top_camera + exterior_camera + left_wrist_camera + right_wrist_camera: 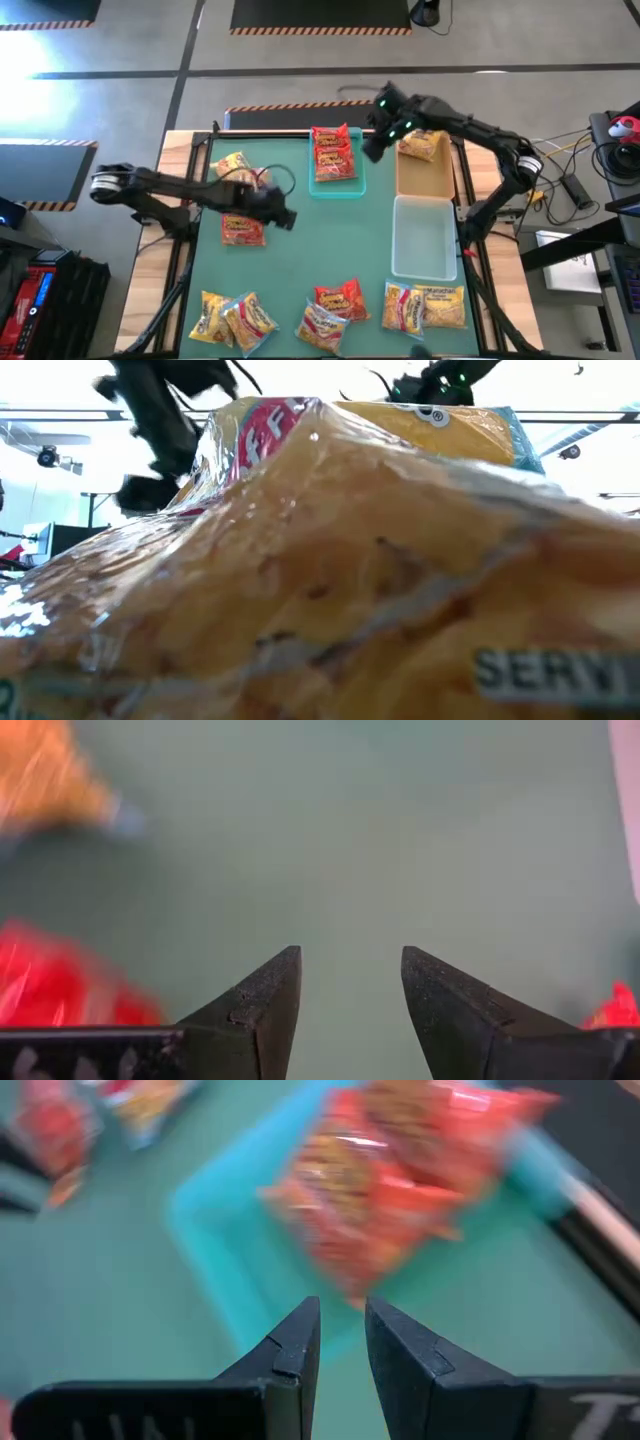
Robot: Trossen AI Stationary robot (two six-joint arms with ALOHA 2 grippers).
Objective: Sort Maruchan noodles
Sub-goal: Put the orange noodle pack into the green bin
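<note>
Partly sorted: red packets (333, 153) fill the teal tray (337, 186), one yellow packet (421, 146) in the tan tray (424, 177) — many remain on the tabletop (330, 245). Left claw (283, 217) partly open, empty; right claw (372, 148) narrow, empty.

L pincer (350, 1010) open; R pincer (342, 1345) prob. narrowly parted.

Red, yellow-orange square ramen packets (334, 152): crinkly glossy plastic film, catching glare, showing creases close up in low view. Green table mat (330, 240): looking matt, smooth. Teal rectangular tray (225, 1250): appearing smooth plastic. Dark right gripper fingers (295, 1342): showing matt, finely grained plastic.
</note>
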